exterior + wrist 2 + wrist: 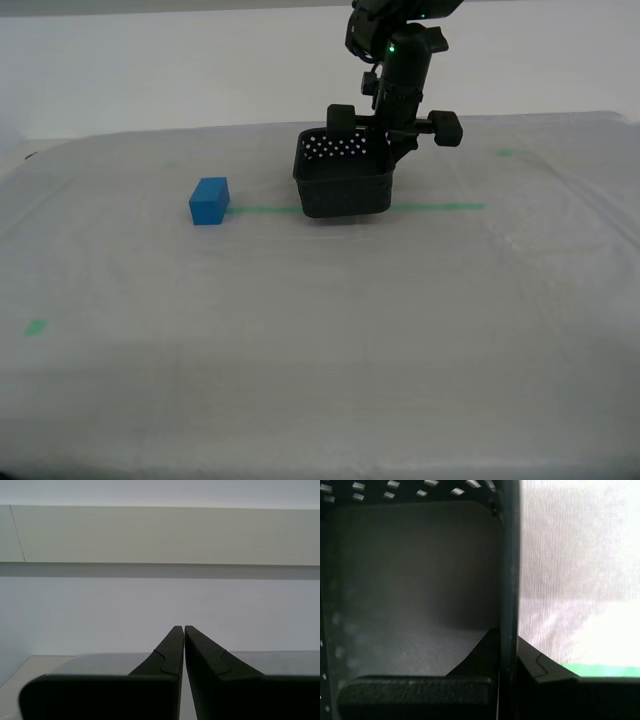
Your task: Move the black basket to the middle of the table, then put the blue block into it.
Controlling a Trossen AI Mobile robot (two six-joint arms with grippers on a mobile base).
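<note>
My first gripper (507,672) clamps the basket (342,181) by one wall, one finger inside and one outside, as the first wrist view shows along the rim. In the exterior view the basket hangs from that arm, tilted slightly, just above or barely touching the table (320,350), over the green tape line (440,208) near mid-table. The blue block (208,201) sits on the sheeting toward the exterior view's left of the basket, apart from it, at the line's end. My second gripper (181,645) is out of play, fingers pressed together, facing a blank wall. The step in hand looks like setting the basket down: best lowered level until its base sits flat, then released without dragging the wall, leaving the block undisturbed.
</note>
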